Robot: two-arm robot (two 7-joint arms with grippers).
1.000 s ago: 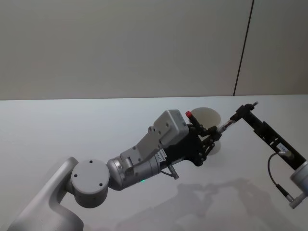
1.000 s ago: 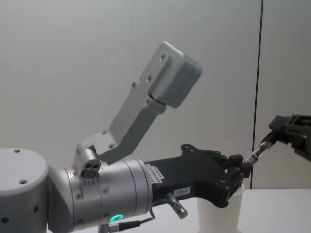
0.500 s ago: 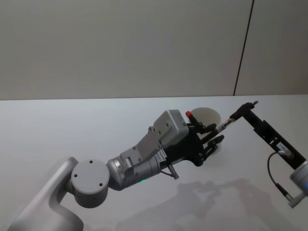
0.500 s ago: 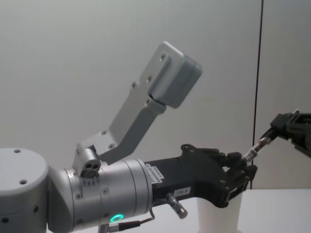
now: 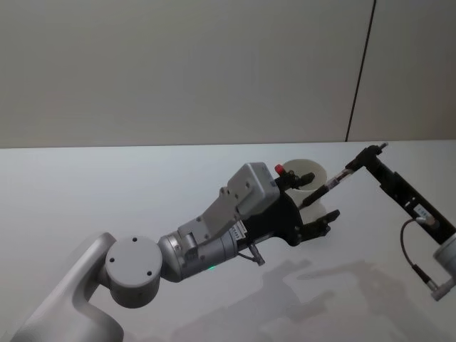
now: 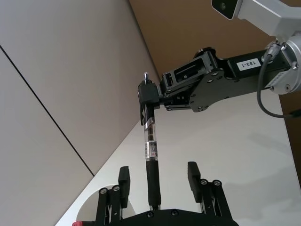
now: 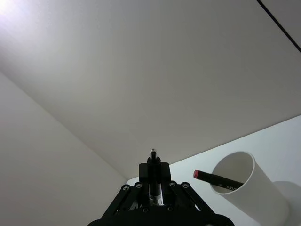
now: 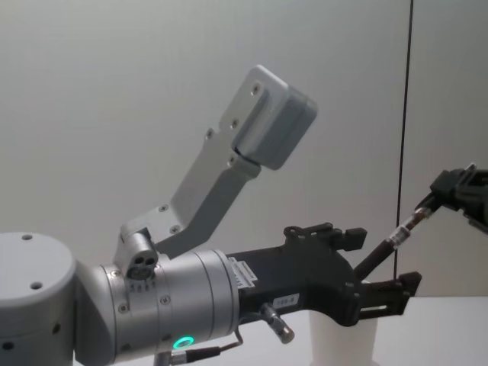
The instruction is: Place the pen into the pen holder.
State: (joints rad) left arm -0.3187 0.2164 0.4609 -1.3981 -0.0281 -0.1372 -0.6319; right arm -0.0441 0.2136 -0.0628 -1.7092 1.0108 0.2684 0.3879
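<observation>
Pen [image 5: 333,181] held by the right gripper [image 5: 368,154], fingers clamped on its upper end — long axis slanting down toward the left gripper [image 5: 318,204], whose fingers stand apart either side of it. One pen holder [image 5: 308,171] behind, containing one red-capped pen [image 7: 217,179]; its base hidden.

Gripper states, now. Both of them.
Left gripper: open, fingers either side of the pen, not gripping.
Right gripper: shut on the pen's upper end.
</observation>
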